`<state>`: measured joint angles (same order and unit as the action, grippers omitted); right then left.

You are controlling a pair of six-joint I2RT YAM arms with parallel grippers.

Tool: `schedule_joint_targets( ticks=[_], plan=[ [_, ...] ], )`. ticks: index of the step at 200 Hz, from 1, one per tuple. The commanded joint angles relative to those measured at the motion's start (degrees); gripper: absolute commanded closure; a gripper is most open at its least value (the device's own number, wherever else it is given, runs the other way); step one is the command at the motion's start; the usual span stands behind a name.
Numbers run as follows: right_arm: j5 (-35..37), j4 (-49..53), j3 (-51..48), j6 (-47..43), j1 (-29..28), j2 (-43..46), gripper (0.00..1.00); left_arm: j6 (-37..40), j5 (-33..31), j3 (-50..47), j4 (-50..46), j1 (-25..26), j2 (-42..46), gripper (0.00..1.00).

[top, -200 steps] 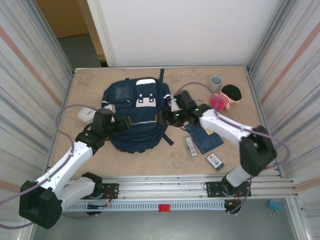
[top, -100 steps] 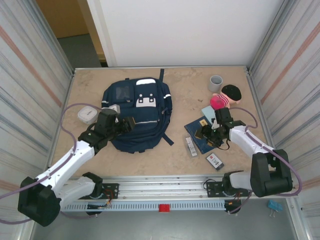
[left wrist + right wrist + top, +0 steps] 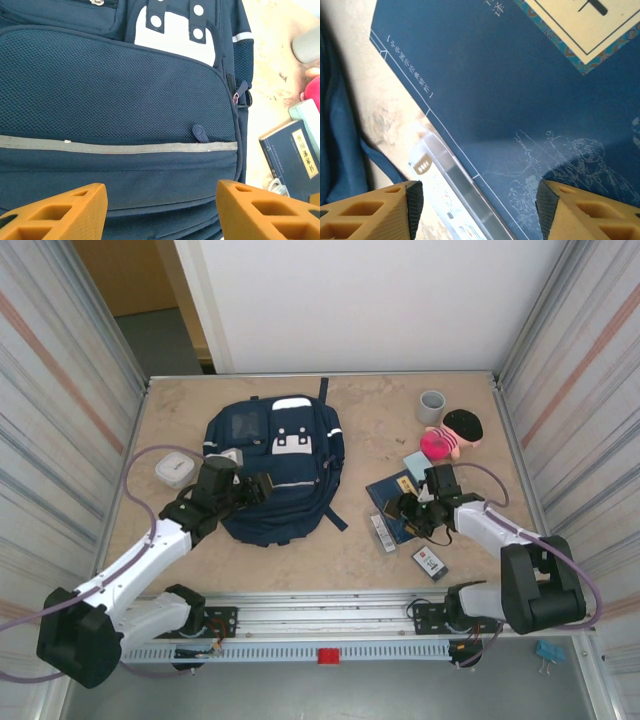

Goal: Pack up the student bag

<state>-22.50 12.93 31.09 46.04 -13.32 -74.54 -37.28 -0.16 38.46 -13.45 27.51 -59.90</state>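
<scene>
Left gripper (image 3: 256,487) and right gripper (image 3: 402,510) both spread, both empty.
Large navy-blue fabric backpack with white patches and pale stripes (image 3: 275,455) lies flat, front up, left of centre on the tan tabletop (image 3: 375,415), top toward the far wall. Left gripper sits over its near-left part. In the wrist view the orange fingers (image 3: 55,210) stand wide apart above the grey stripe, nothing between them. Right gripper hangs low over a dark blue book with a cream title label (image 3: 384,490), just right of the backpack, jaws parted and nothing held. Slim white-and-silver packet (image 3: 382,532) lies along the book's near-left edge. Farther right: grey cup (image 3: 431,406), black-haired doll in pink (image 3: 455,432), pale teal box (image 3: 415,463). White rounded case (image 3: 172,469) left of the backpack.
</scene>
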Motion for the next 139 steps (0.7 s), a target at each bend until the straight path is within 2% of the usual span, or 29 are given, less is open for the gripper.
schedule_joint_targets(
  ticks=[1, 41, 88, 113, 139],
  plan=[
    [1.8, -8.0, -1.0, 5.6, -1.8, -3.4, 0.37, 0.0, -1.2, 0.9, 1.0, 0.6, -0.7, 0.41],
    [2.4, -11.4, 5.2, 5.3, -5.6, -9.9, 0.38, 0.1, -1.3, 1.7, 1.8, 1.6, -2.0, 0.41],
    [2.0, -8.7, 14.4, 1.2, -7.5, -14.0, 0.38, 0.4, 0.1, 2.1, 3.0, 2.1, -2.6, 0.42],
    [2.0, -5.8, 15.4, -2.0, -5.8, -10.4, 0.39, 0.7, 5.3, 2.7, 6.2, 2.7, -3.9, 0.44],
    [1.2, 1.9, 16.6, -7.9, 0.1, -6.5, 0.39, 0.4, 6.9, 5.5, 8.3, 5.9, -7.8, 0.45]
  ],
)
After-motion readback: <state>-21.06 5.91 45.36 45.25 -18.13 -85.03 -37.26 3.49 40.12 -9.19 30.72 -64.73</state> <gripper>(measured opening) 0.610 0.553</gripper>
